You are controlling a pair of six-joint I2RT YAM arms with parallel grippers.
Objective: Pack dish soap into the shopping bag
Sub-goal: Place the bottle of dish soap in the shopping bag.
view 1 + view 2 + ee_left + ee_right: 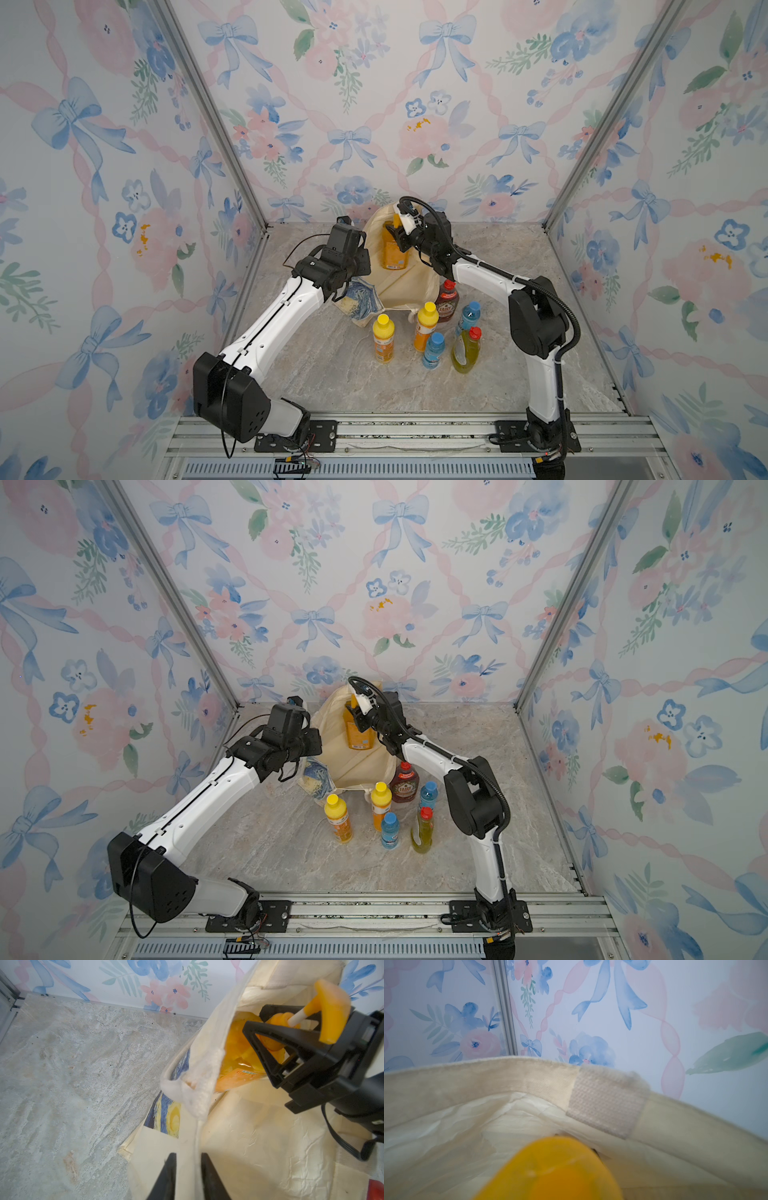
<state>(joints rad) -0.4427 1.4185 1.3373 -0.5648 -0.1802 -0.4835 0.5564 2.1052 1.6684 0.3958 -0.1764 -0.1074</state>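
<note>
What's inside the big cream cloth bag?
A big orange plastic pump bottle, its pump neck gripped by the right end effector. The cream cloth bag's bottom is mostly in view.

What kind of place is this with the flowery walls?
Probably a robot test booth, not a home: wallpaper panels in a metal frame, a marble-look tabletop, and two robot arms bolted to a rail.

From my end the shopping bag (259, 1157) reads as matt cream canvas with a crinkly, papery-looking lining, and the white patch (606, 1101) on its rim is a coarser, fuzzy weave. The pump bottle (239, 1049) is glossy, see-through orange plastic with a duller, opaque pump head. The tabletop (72, 1084) looks like smooth veined stone with barely any shine, and the front rails (415, 432) are bare grey metal.
</note>
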